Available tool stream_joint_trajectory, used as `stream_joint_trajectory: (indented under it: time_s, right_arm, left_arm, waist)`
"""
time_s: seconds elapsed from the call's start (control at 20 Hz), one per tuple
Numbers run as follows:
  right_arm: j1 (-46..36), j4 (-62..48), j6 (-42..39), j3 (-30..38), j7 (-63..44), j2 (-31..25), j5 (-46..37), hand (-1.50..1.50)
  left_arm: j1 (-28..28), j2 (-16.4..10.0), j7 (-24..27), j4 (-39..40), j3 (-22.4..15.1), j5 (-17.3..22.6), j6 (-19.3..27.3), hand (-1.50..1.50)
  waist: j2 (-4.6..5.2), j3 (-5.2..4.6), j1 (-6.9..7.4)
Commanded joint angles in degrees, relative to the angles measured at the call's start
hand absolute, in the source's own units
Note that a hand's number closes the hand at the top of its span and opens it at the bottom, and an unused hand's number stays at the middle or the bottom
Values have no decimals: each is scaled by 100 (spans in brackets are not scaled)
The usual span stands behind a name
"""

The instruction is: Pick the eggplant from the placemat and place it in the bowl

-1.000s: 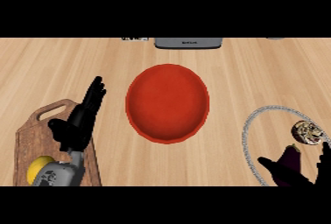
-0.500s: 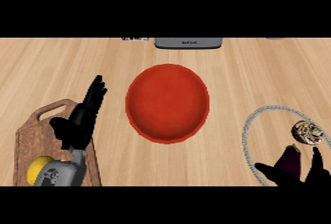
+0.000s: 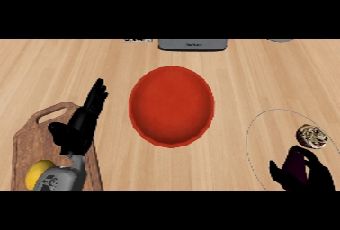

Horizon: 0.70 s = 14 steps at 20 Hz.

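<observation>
At the desk's [image 3: 53, 67] lower right corner, your right hand [image 3: 317, 177] sits over the placemat [image 3: 266, 134], thumb on one side and fingers on the other curled round the dark purple eggplant [image 3: 296, 162]. Only part of the eggplant shows between them. What shows suggests its long axis runs roughly away from you, towards the far edge. Whether it has left the mat cannot be told from this angle.

A small round patterned object [image 3: 312, 136] lies on the same mat, just beyond the eggplant's far end and close to your fingertips.

The red bowl [image 3: 171, 105] stands in the middle of the desk with nothing in it, to the left of the held eggplant and farther from you, with the mat's rim and a strip of bare wood between them. The coming move turns on that relation: it is likely a lift, then a carry leftward and away, ending over the bowl's near right rim. Mind the patterned object as you rise.

Your left hand [image 3: 78, 130] rests open, fingers straight, over the wooden cutting board [image 3: 26, 143] at lower left, beside a yellow fruit [image 3: 40, 173]. It holds nothing and lies well apart from the eggplant, on the bowl's other side, so the right hand is the one placed for this job.
</observation>
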State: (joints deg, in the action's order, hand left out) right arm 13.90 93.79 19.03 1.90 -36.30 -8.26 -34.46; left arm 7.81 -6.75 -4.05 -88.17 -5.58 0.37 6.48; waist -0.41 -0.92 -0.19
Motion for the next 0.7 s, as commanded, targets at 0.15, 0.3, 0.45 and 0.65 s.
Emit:
stream_joint_trajectory:
  time_s: [0.15,0.3,0.45,0.65]
  right_arm:
    - [-38,-40,-21,-217,292,313,149,150]
    - [-586,205,-1649,-1926,1546,28,456,150]
    - [-955,449,-2635,-3229,2388,3,535,150]
    - [-1136,923,-3717,-4547,3596,0,1054,150]
  left_arm:
    - [100,145,210,303,-1,-116,-7,0]
    - [229,134,-19,138,-183,-38,-160,0]
    - [323,216,-8,148,-358,-20,-292,0]
    - [409,254,-60,218,-375,-27,-284,0]
  waist:
    - [41,91,-1]
    - [53,115,572]
    - [37,131,1186]
    - [4,126,852]
